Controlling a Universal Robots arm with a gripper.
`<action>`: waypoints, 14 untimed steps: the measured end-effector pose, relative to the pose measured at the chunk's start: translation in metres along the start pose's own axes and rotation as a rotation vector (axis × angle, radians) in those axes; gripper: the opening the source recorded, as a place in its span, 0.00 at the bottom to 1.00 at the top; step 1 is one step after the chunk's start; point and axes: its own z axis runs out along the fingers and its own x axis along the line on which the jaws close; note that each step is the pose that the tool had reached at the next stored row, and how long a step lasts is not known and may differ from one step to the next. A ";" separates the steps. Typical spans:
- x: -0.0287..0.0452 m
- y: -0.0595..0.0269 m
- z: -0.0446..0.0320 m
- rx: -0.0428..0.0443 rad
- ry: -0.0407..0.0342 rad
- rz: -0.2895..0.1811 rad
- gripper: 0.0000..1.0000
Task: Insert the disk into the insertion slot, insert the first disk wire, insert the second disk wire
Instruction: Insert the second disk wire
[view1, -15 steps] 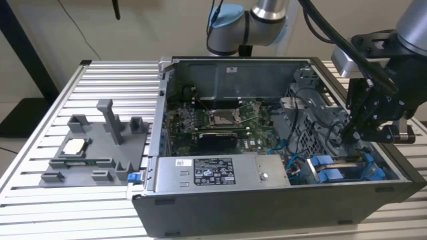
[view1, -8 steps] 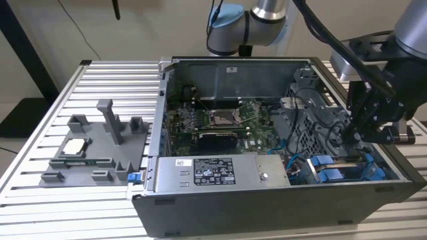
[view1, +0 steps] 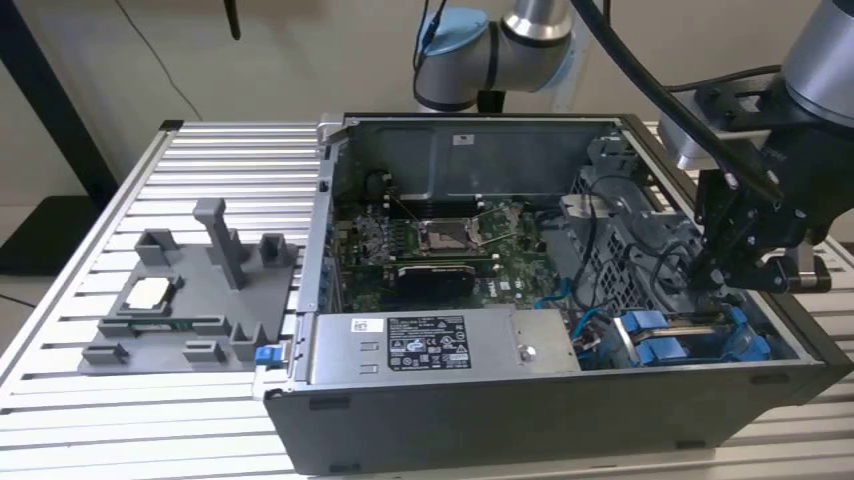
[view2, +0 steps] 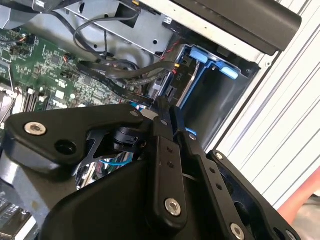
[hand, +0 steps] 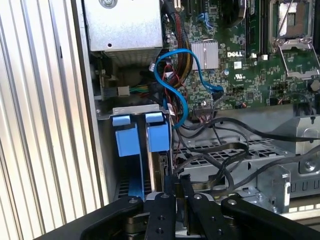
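Cramped against the case wall, the gripper (view1: 711, 287) (closed) hangs over the disk (hand: 161, 172).

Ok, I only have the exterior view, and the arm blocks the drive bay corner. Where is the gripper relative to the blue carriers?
Observer: In the first wrist view the gripper sits just beside the blue carrier tab nearer the motherboard, not between the two tabs.
Operator: Any wires close to it?
Observer: Yes. In the second wrist view, black cables run from the motherboard side right up to the gripper's tip, next to the blue frame.
Operator: And the blue cable?
Observer: The first wrist view shows the blue cable looping past the tabs towards the motherboard, apart from the gripper.
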 end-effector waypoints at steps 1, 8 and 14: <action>0.0000 0.0000 0.0000 0.0001 0.0004 0.000 0.16; 0.0002 0.0002 0.0014 0.0020 0.0019 0.000 0.16; 0.0007 0.0005 0.0050 0.0115 0.0009 -0.002 0.16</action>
